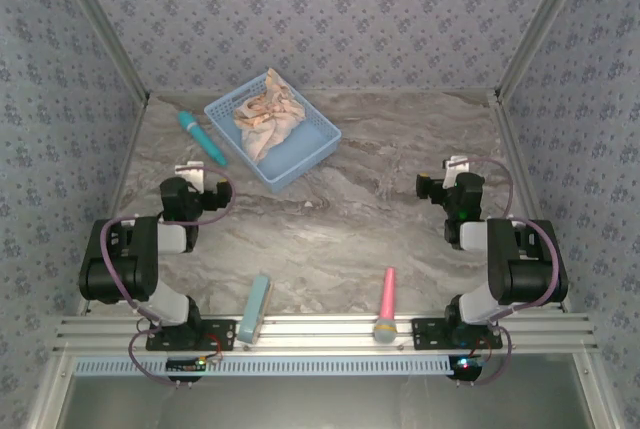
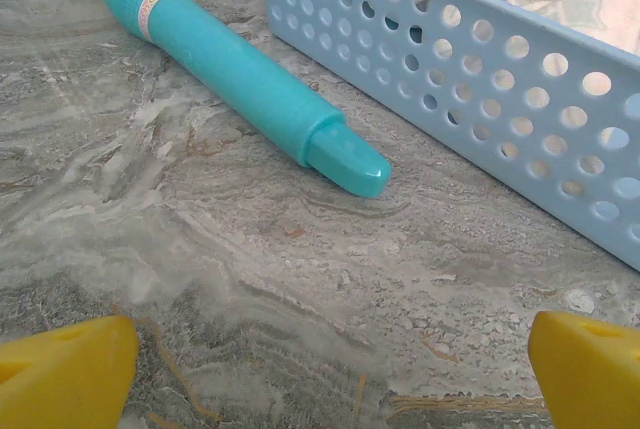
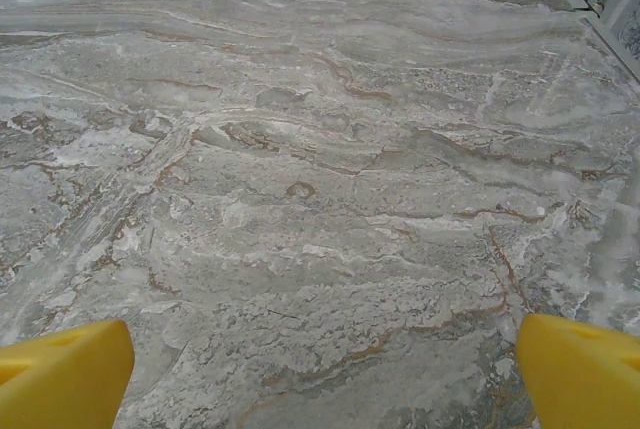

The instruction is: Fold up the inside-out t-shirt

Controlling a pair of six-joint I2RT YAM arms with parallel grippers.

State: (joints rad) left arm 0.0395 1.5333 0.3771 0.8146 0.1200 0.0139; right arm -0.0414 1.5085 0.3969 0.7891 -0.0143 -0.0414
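Here the peach inside-out t-shirt (image 1: 264, 115) lies crumpled in the basket (image 1: 311, 154)

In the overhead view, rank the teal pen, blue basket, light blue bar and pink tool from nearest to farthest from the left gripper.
From the left gripper:
1. Teal pen, just ahead of it.
2. Blue basket, ahead and to its right.
3. Light blue bar, back at the table's near edge.
4. Pink tool, also at the near edge, farther right.
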